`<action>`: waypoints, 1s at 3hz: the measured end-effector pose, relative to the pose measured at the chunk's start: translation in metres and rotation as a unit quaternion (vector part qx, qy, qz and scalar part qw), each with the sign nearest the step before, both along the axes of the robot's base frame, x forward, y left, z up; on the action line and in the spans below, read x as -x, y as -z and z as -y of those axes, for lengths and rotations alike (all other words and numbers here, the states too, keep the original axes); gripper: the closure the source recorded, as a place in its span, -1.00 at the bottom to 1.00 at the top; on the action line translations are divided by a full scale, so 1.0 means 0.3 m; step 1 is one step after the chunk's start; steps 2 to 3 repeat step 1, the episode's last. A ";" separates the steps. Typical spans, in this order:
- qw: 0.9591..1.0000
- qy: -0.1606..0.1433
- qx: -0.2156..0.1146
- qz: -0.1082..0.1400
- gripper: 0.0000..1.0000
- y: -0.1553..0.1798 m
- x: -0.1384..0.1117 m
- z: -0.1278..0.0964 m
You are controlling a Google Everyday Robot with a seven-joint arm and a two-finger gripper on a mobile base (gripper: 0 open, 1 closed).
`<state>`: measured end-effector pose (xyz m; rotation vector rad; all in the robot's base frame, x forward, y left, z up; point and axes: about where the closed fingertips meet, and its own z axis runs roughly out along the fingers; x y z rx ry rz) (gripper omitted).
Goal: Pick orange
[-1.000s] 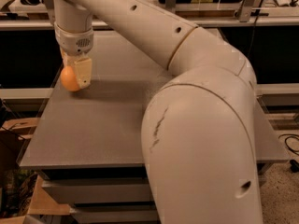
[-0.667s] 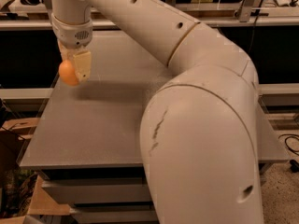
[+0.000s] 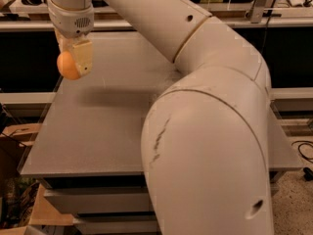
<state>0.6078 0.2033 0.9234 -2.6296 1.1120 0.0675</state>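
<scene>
Above table left edge — gripper pointing down | clasping orange

can't see the right side of the orange behind a finger of the gripper holding it above the table at far left, nor the table's right behind the arm.

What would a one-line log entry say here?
gripper: shut on orange | position: above table, far left | orange: off table
</scene>
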 end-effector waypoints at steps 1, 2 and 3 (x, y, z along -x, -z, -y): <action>1.000 -0.001 -0.002 0.004 1.00 -0.027 -0.001 0.000; 1.000 -0.001 -0.002 0.004 1.00 -0.027 -0.001 0.000; 1.000 -0.001 -0.002 0.004 1.00 -0.027 -0.001 0.000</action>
